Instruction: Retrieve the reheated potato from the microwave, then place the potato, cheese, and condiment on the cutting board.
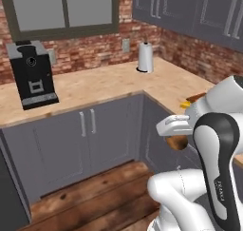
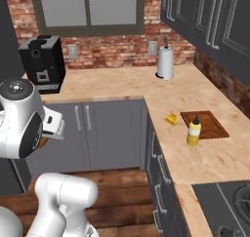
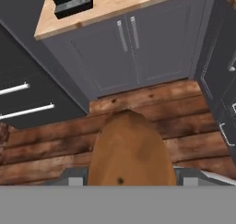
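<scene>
Held the potato (image 3: 130, 149) between the jaws of the gripper (image 3: 130, 184), closed partway on its brown bulk, seen from the hand camera hanging over the wooden floor (image 3: 46, 149) in front of the grey base cabinets (image 3: 133, 48). Carried low and out over the floor rather than above the worktop, probably because the way to the far counter runs round the corner of the units. In the left base view, glimpsed as a brown edge (image 1: 178, 142) under the white hand. Cutting board (image 2: 205, 124) lay flat on the right-hand run of the wooden counter (image 2: 215, 158), bare, well apart from the held potato. Cheese (image 2: 171, 119) sat on the counter just beside the board's near left edge, not on it. Condiment bottle (image 2: 194, 131) stood upright at the board's front left corner; could not tell whether its base overlapped the rim. Both left off the board, so judged two placings, plus the potato's, as still to do. Paper towel roll (image 2: 165, 63) stood upright near the brick back wall, coffee machine (image 2: 44, 63) on the left run under the window, both clear of the likely path. Grip looked secure, though the rounded skin could slip if swung hard.
</scene>
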Robot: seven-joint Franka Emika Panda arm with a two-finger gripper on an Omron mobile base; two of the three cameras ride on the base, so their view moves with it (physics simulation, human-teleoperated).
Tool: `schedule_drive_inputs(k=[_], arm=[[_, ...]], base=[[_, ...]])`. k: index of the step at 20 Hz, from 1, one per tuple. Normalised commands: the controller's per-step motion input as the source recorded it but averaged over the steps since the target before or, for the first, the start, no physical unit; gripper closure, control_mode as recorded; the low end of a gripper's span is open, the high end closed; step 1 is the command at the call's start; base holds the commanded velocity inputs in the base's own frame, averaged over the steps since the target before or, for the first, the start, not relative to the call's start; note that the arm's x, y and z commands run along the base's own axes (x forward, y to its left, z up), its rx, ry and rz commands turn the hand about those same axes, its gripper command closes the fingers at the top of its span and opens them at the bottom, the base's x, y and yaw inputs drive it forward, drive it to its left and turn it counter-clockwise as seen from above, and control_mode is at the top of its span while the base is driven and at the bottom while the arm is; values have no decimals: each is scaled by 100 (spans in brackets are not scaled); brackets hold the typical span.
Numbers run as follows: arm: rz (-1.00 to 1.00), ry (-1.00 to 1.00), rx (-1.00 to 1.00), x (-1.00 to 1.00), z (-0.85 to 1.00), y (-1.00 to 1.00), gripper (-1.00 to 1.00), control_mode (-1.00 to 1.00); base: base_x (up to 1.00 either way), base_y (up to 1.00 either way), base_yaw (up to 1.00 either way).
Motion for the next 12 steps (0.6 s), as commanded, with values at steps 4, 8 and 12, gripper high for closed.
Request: schedule_drive_inputs(k=[4, 8, 12], arm=[[0, 0, 0, 0, 0, 0, 100, 100], [0, 0, 0, 0, 0, 0, 100, 100], [0, 0, 0, 0, 0, 0, 100, 100]], base=[[79, 0, -1], [73, 0, -8], [68, 0, -14]])
